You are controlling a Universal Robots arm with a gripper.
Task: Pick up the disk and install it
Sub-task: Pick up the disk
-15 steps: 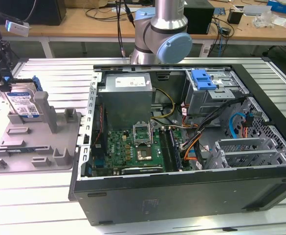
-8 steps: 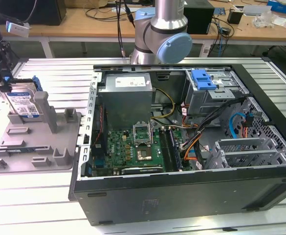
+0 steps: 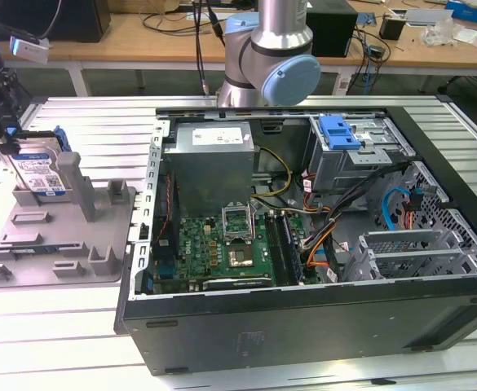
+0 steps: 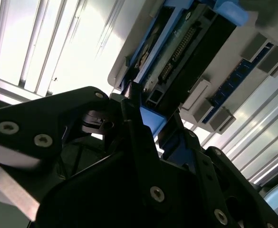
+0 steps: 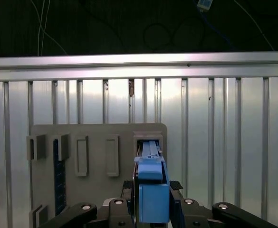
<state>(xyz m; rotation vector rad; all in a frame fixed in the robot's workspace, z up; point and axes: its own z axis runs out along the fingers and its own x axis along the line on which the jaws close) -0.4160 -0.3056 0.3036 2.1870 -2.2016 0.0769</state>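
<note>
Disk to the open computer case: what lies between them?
In the exterior view, the grey fixture's upright posts and a bare strip of slatted table separate the disk from the case.

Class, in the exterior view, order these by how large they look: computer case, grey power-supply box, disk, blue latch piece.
1. computer case
2. grey power-supply box
3. disk
4. blue latch piece
The last two look clearly different in size.
</note>
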